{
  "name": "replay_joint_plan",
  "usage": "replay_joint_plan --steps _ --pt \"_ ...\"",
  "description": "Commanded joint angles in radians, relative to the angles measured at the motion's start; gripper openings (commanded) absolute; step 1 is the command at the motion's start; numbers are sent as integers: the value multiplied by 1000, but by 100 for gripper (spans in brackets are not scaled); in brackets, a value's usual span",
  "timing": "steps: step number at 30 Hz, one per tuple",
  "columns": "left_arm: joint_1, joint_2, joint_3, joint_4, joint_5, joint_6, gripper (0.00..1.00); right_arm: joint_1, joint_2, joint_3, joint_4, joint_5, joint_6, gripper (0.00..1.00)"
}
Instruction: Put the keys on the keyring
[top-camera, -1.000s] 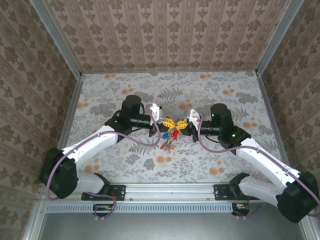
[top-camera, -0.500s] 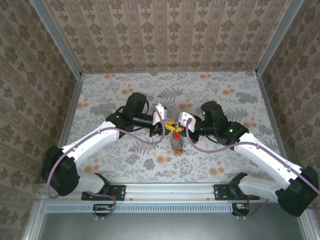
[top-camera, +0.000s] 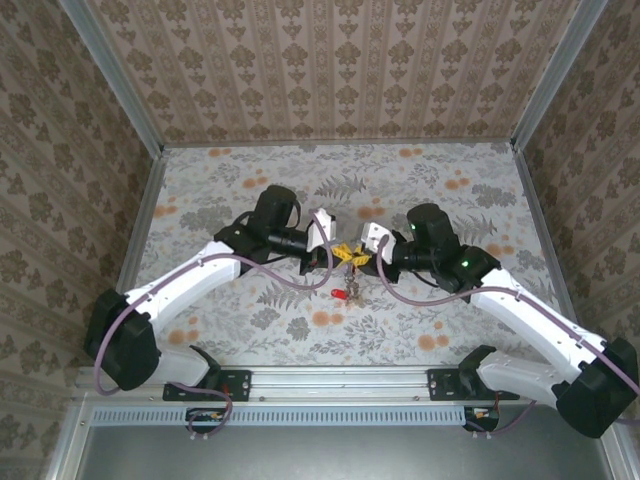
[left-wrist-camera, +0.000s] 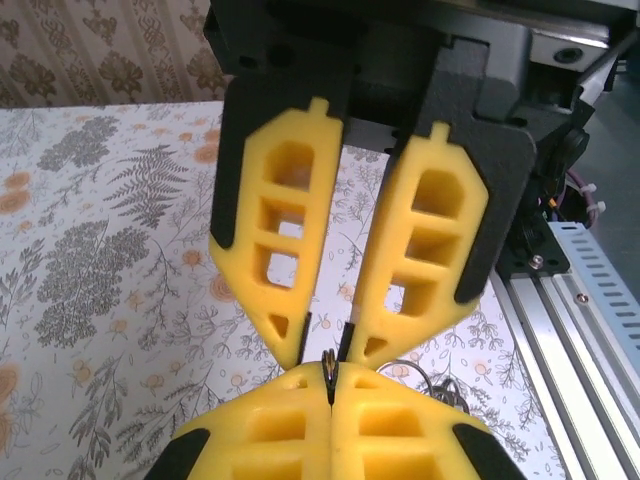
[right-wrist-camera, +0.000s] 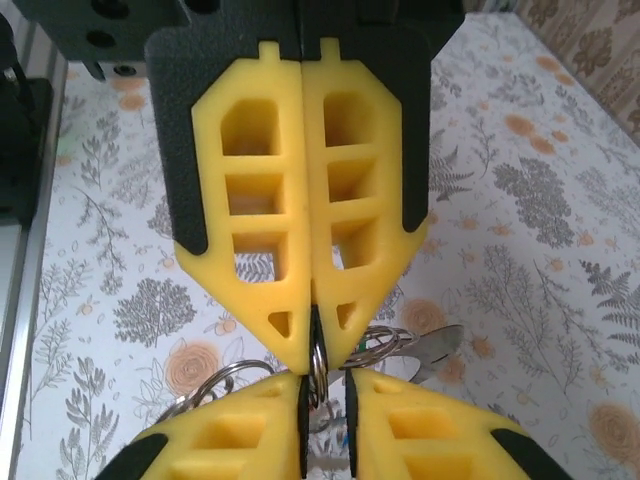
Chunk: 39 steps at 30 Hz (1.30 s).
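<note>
Both grippers meet tip to tip above the middle of the table. My left gripper (top-camera: 336, 256) (left-wrist-camera: 330, 376) is shut on the edge of the thin metal keyring (left-wrist-camera: 329, 364) (right-wrist-camera: 318, 376). My right gripper (top-camera: 364, 257) (right-wrist-camera: 323, 388) is open by a narrow gap, and the ring stands between its pads. The keys (top-camera: 347, 291) hang below the two grippers in a bunch, with a red head (top-camera: 340, 294) showing. Smaller split rings (right-wrist-camera: 392, 344) and a silver key blade (right-wrist-camera: 441, 344) dangle off the ring in the right wrist view.
The floral tabletop (top-camera: 250, 180) is walled in by patterned panels at the back and sides. A metal rail (top-camera: 330, 382) with the arm bases runs along the near edge. Both arms reach inward from the bottom corners.
The two grippers have stayed tip to tip. My left gripper has closed on the keyring and my right gripper has eased open a little. The key bunch now hangs slightly further right.
</note>
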Motion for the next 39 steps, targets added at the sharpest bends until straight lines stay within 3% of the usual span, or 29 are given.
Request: replay_joint_plan --steps 1,6,16,22,25,27,32,36,39 --pt "21 -45 -47 200 100 -110 0 -27 -56 -43 111 -109 66 21" --pt "28 -50 -87 332 160 -163 0 -31 -63 -65 118 -122 83 20" --pt "26 -72 -127 450 168 -181 0 -38 -20 -67 146 -128 91 22" --pt "20 -92 -169 543 171 -179 0 -60 -15 -74 173 -210 113 6" --pt "7 -89 -179 577 173 -180 0 -59 -7 -90 248 -266 157 18" --pt "1 -86 -190 621 160 -192 0 -60 12 -93 295 -313 192 19" --pt "-12 -70 -207 675 144 -218 0 -59 42 -83 326 -321 202 0" --pt "-6 -91 -214 584 94 -181 0 -59 19 -44 182 -205 110 0" --pt "4 -107 -174 336 40 -78 0 -53 6 6 14 -119 20 0"
